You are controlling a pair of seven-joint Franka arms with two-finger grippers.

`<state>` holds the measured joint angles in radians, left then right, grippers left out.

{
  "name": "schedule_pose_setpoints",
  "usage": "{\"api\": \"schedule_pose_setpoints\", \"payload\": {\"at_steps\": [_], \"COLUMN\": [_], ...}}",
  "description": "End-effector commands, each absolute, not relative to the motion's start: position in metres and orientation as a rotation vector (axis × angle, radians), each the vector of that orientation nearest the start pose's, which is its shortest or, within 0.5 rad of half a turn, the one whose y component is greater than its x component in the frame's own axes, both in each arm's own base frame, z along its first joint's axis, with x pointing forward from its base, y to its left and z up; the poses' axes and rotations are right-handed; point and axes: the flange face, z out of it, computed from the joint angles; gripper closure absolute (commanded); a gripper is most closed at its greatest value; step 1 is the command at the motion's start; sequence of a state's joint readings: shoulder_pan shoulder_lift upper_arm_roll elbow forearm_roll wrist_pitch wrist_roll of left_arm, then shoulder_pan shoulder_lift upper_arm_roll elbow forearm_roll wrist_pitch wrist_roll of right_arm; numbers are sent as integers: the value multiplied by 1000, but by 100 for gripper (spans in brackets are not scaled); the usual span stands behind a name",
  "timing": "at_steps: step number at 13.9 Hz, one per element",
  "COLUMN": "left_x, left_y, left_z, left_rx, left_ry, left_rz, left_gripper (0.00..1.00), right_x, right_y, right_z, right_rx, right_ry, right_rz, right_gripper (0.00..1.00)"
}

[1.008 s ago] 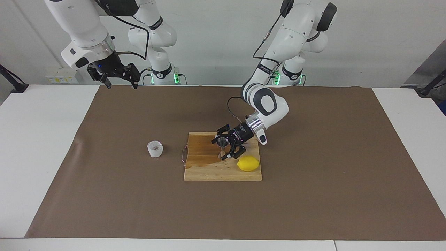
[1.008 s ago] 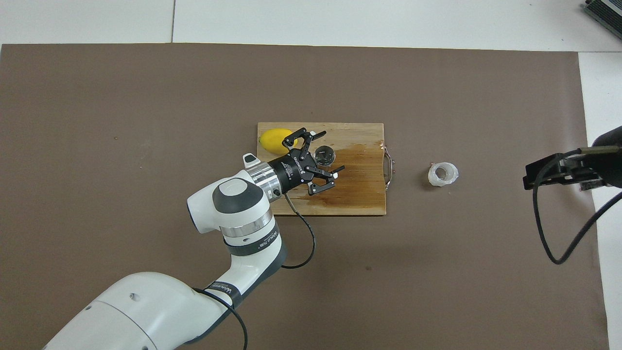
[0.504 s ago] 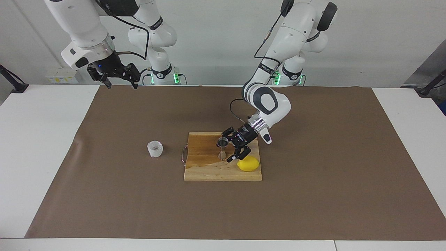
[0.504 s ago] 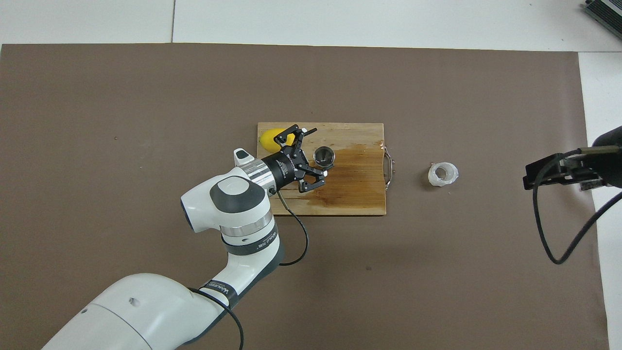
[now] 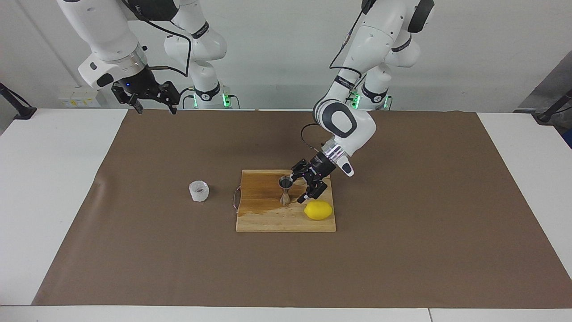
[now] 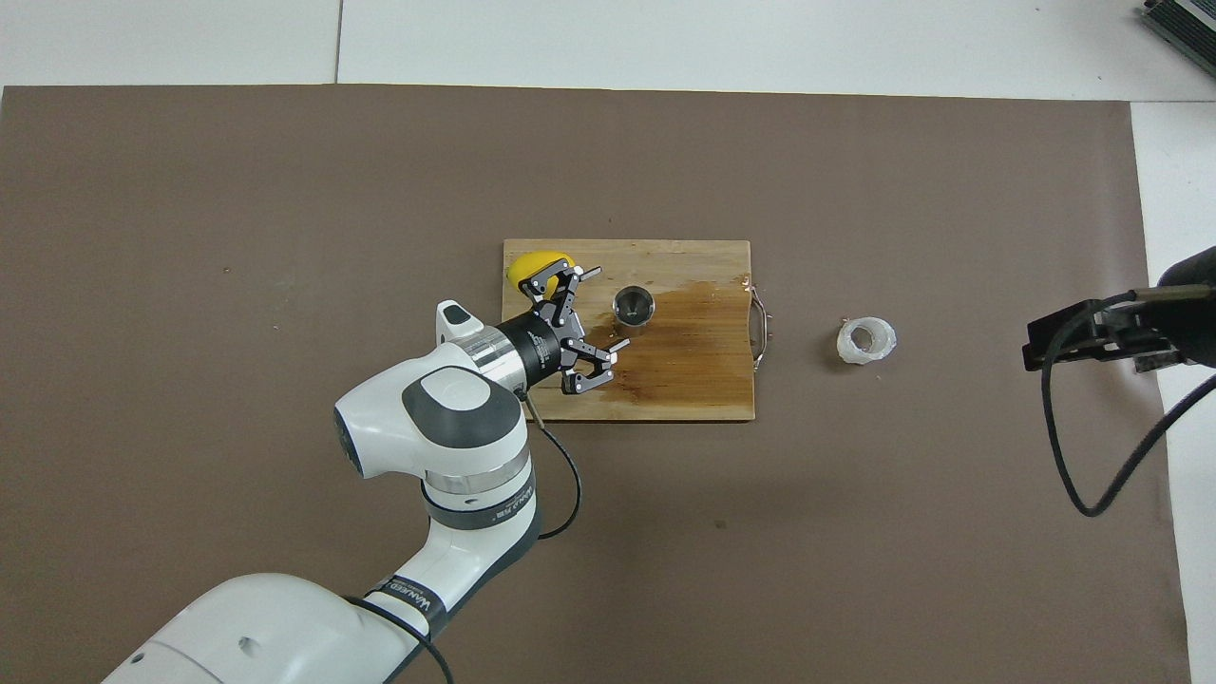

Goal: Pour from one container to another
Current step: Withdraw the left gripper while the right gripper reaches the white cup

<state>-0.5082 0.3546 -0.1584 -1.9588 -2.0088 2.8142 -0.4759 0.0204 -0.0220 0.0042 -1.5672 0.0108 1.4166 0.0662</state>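
Observation:
The steel jigger [image 5: 285, 190] stands upright on the wooden cutting board [image 5: 268, 220], also in the overhead view [image 6: 633, 306]. My left gripper [image 5: 296, 190] is open and empty, low over the board beside the jigger on the left arm's side, clear of it [image 6: 609, 309]. The translucent whitish cup [image 5: 199, 191] stands on the brown mat off the board, toward the right arm's end [image 6: 865, 340]. My right gripper [image 5: 156, 107] hangs open and empty, high over the mat's edge at the right arm's end, and waits [image 6: 1045, 344].
A yellow lemon [image 5: 318, 210] lies on the board's corner by the left gripper [image 6: 530, 265]. The board [image 6: 703, 385] has a dark wet patch and a metal handle [image 6: 760, 323] on the cup's side. A brown mat [image 5: 402, 250] covers the table.
My left gripper, open around the jigger a second ago, has drawn back toward the left arm's end, leaving the jigger standing. The right arm has not moved.

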Motion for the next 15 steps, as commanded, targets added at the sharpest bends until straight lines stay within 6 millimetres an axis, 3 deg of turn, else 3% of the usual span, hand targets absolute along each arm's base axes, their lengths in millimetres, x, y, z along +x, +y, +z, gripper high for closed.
{"api": "schedule_pose_setpoints", "payload": {"at_steps": [1, 4, 8, 11, 15], "left_x": [486, 492, 513, 526, 538], "left_y": [-329, -322, -297, -281, -264], "left_z": [313, 320, 327, 330, 334], "left_rx": [1509, 1626, 1706, 1778, 1863], "left_ry": [1579, 1497, 1411, 1347, 1278], "left_rz": [-329, -270, -248, -233, -213], "left_gripper": [0, 0, 0, 0, 0], "right_x": [529, 529, 529, 528, 520], "right_y": [11, 11, 11, -2, 1], "right_z": [628, 627, 628, 627, 632], "right_rx": [-3107, -3107, -3107, -3104, -3098], "right_ry": [48, 48, 46, 83, 32], "right_rz": [188, 192, 190, 201, 215], "right_gripper": [0, 0, 0, 0, 0]}}
